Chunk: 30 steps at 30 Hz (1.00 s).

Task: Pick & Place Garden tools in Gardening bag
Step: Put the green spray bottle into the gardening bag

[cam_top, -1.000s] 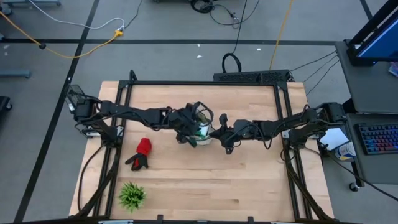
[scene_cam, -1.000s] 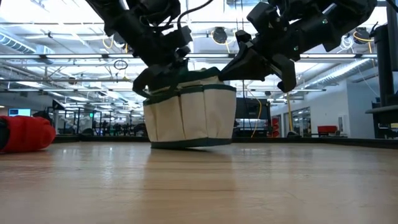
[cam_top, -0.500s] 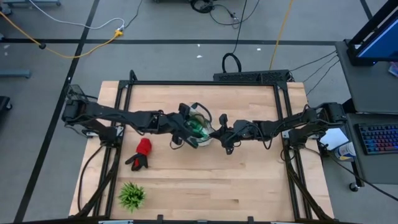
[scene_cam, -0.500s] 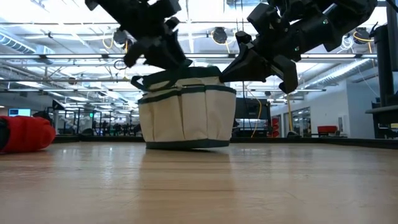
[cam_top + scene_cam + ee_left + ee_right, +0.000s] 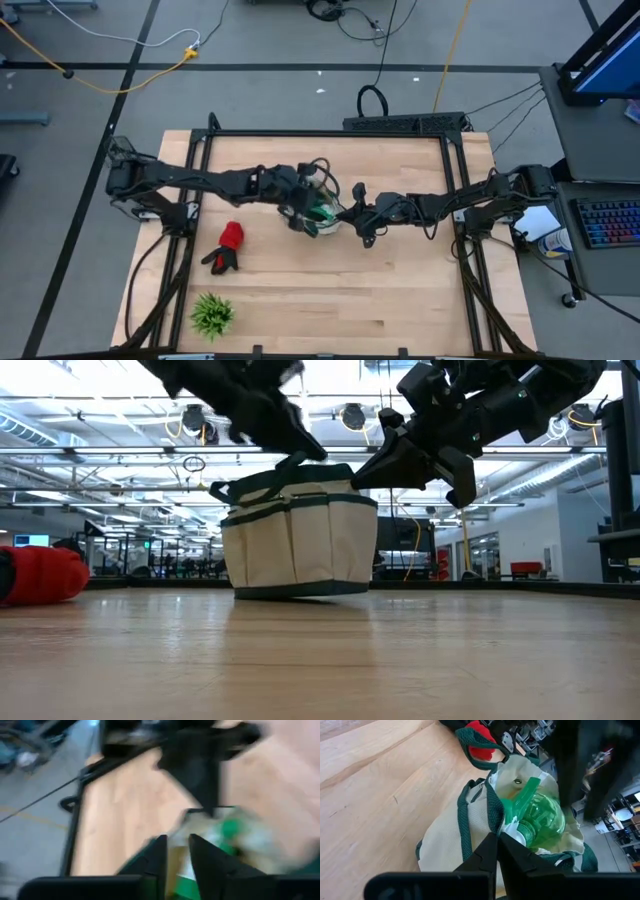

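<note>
High view: cream canvas bag with dark green trim (image 5: 322, 213) mid-table; left gripper (image 5: 300, 196) above it, red-and-black glove (image 5: 226, 247) well left.
Low view: bag upright.
Left wrist: finger gap narrow.
Right wrist: right gripper (image 5: 497, 851) pinches bag rim; green spray bottle (image 5: 536, 815) inside.

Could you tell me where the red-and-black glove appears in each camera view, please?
High view: red-and-black glove on the wooden table's left part, above the plant.
Low view: red mass at the far left edge.
Left wrist view: not visible.
Right wrist view: red patch beyond the bag.
Shared landmark: cream canvas bag with green trim.
</note>
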Available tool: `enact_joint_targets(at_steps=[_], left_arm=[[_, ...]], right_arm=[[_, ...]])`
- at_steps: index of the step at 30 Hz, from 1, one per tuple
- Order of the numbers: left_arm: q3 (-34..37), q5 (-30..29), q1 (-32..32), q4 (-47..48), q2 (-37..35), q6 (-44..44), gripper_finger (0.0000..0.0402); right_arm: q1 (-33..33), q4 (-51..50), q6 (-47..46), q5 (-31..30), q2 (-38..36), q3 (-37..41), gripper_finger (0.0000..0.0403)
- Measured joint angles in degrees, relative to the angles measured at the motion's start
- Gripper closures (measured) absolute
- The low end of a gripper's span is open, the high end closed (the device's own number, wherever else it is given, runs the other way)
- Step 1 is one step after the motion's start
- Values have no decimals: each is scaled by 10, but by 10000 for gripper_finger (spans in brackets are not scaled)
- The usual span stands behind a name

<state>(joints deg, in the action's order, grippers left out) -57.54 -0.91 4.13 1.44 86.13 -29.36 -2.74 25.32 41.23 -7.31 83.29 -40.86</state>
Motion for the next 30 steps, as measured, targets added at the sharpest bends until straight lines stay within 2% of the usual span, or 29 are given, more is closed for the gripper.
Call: enact_joint_targets(at_steps=[3,6,8,14,21,30], left_arm=[[-1,9,17,-6,24,1,353],[0,93,24,1,41,1,390],[0,121,24,-3,45,6,396],[-1,117,25,35,46,6,398],[-1,73,29,74,46,-5,398],[-1,84,32,105,46,-18,396]], right_arm=[[0,0,0,0,0,0,399],[0,-4,0,0,0,0,399],[0,-6,0,-1,0,0,399],[0,-5,0,-1,0,0,399],[0,9,0,-1,1,0,399],[0,55,-21,0,1,0,399]])
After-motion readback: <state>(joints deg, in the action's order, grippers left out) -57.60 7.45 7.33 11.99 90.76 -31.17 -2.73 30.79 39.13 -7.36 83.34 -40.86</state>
